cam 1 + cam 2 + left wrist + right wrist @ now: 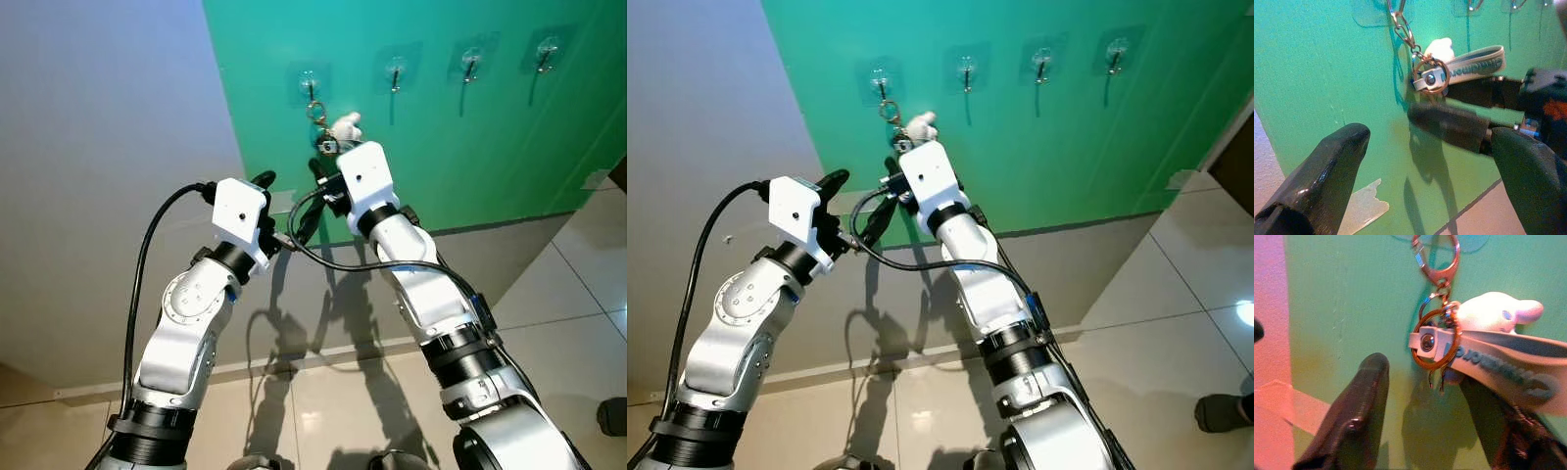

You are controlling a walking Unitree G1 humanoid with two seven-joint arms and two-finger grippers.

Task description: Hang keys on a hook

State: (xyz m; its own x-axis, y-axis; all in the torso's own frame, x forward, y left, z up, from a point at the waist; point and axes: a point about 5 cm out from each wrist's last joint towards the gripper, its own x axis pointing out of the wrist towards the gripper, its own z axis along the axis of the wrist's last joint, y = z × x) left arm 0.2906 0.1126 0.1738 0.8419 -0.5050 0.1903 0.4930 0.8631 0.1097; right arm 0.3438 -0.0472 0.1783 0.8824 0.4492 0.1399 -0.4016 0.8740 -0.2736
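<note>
Wall: green panel [441, 147] with a row of four hooks.
Right gripper [1430, 396]: I see it just under the keys, fingers spread wide, gripping nothing.
Left gripper [1435, 161]: beside it, also wide apart.
Keys [1437, 345]: clip hangs on the leftmost hook [312, 86]; white charm and grey strap dangle.
</note>
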